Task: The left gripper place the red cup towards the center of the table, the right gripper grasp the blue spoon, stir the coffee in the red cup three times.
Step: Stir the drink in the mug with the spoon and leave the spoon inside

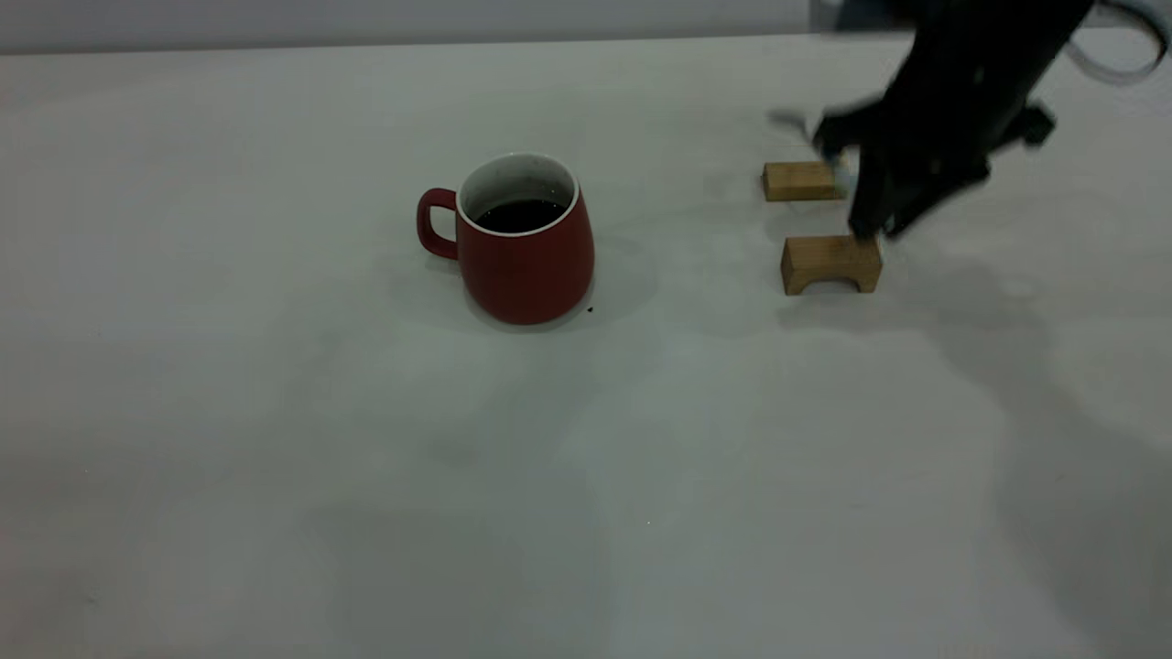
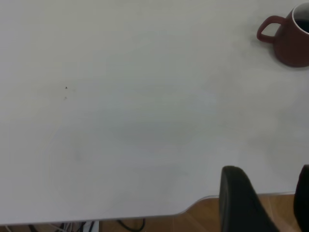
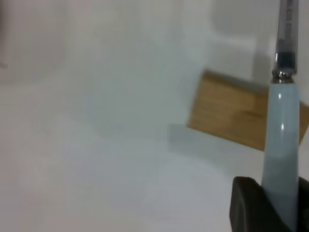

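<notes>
The red cup (image 1: pixel 524 247) stands upright near the middle of the table (image 1: pixel 275 439), its handle pointing left. Dark coffee (image 1: pixel 520 215) fills its lower part. It also appears far off in the left wrist view as the red cup (image 2: pixel 292 41). My right gripper (image 1: pixel 847 178) hangs over the two wooden blocks at the right. It is shut on the pale handle of the blue spoon (image 3: pixel 280 145), whose metal neck points away from my right gripper (image 3: pixel 279 208). My left gripper (image 2: pixel 273 203) is open and empty at the table's edge, outside the exterior view.
Two tan wooden blocks lie right of the cup: a flat one (image 1: pixel 804 180) farther back and an arched one (image 1: pixel 831 263) nearer. One block (image 3: pixel 231 116) sits under the spoon in the right wrist view. A tiny dark speck (image 1: pixel 590 309) lies by the cup's base.
</notes>
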